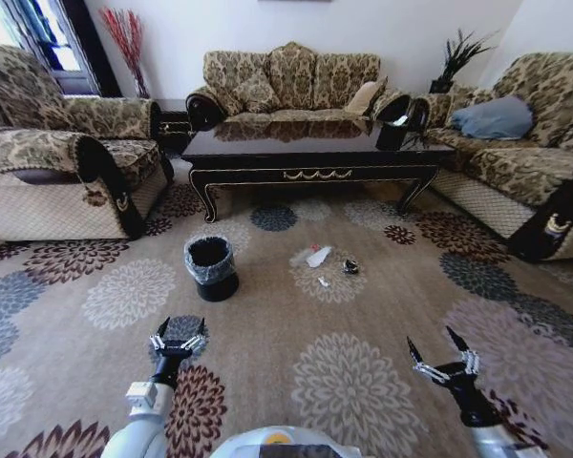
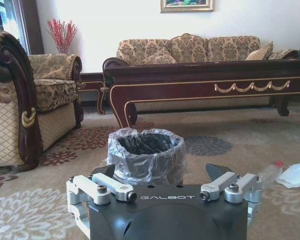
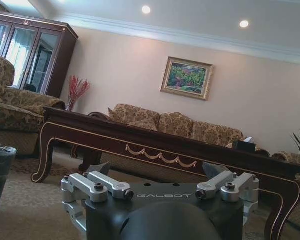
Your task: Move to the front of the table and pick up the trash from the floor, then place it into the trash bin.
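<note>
The long dark table (image 1: 310, 153) stands ahead across the flowered floor (image 1: 382, 315). In front of it, the black trash bin (image 1: 210, 265) with its liner bag sits on the carpet. The trash lies to the bin's right: a whitish piece with a red bit (image 1: 318, 256), a small dark wrapper (image 1: 350, 267) and a white sliver (image 1: 323, 281). My left gripper (image 1: 179, 336) hangs open and empty just short of the bin (image 2: 146, 152), with the whitish trash (image 2: 290, 175) off to its side. My right gripper (image 1: 437, 348) is open and empty, nearer to me than the scraps.
A patterned armchair (image 1: 57, 162) stands at the left, a sofa (image 1: 291, 81) behind the table, and another sofa (image 1: 525, 143) with a blue cushion at the right. Open carpet lies between me and the table.
</note>
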Available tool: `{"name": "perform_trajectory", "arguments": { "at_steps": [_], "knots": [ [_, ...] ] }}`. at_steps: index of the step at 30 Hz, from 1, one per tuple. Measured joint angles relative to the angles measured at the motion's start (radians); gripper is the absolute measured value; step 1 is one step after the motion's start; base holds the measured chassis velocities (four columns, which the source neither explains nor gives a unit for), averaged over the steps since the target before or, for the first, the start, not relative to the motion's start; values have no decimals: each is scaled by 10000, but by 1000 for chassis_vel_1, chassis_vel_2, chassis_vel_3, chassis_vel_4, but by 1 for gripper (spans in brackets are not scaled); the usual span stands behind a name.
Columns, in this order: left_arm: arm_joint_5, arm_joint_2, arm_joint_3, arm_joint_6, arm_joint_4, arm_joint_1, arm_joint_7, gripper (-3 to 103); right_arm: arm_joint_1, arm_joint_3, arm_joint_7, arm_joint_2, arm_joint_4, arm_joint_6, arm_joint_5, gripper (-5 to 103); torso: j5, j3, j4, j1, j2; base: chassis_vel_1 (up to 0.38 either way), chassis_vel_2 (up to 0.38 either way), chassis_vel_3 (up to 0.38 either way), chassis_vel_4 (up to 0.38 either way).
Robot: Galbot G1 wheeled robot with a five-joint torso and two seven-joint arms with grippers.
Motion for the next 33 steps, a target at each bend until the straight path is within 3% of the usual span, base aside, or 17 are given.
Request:
{"name": "perform_trajectory", "arguments": {
  "at_steps": [33],
  "knots": [
    [-38, 176, -78, 67, -148, -61, -112, 100, 139, -18, 3, -71, -321, 35, -31, 100, 1, 0, -3, 0, 3, -200, 198, 194, -196]
  ]
}}
